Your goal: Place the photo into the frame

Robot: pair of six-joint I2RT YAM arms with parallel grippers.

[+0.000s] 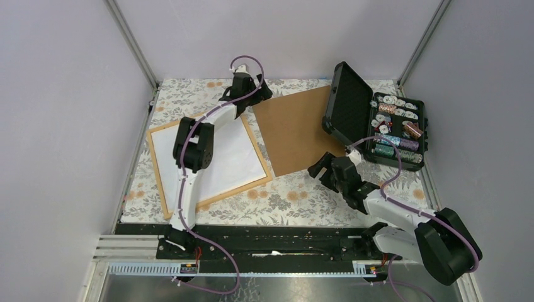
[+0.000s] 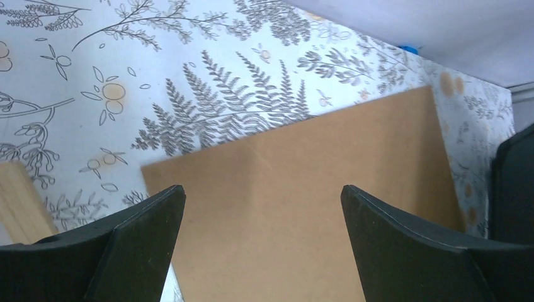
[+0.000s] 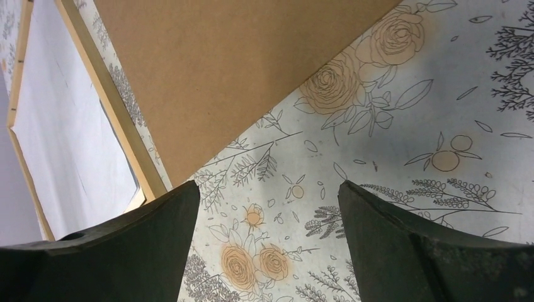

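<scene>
Alignment matters most here: the frame (image 1: 158,173) lies flat at the left of the table (image 1: 302,201) with a white sheet (image 1: 233,160) filling it, and no sunset print shows, so I cannot tell whether the photo is inside. The left pincer (image 2: 261,201) and right pincer (image 3: 267,189) both gape empty at the brown backing board (image 1: 296,129). I'd judge they should take opposite edges of the board and lower it flat, square to the moulding.

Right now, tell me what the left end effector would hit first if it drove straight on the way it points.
The left end effector would most likely meet the brown backing board, which fills the gap between its open fingers; depth is unclear.
</scene>
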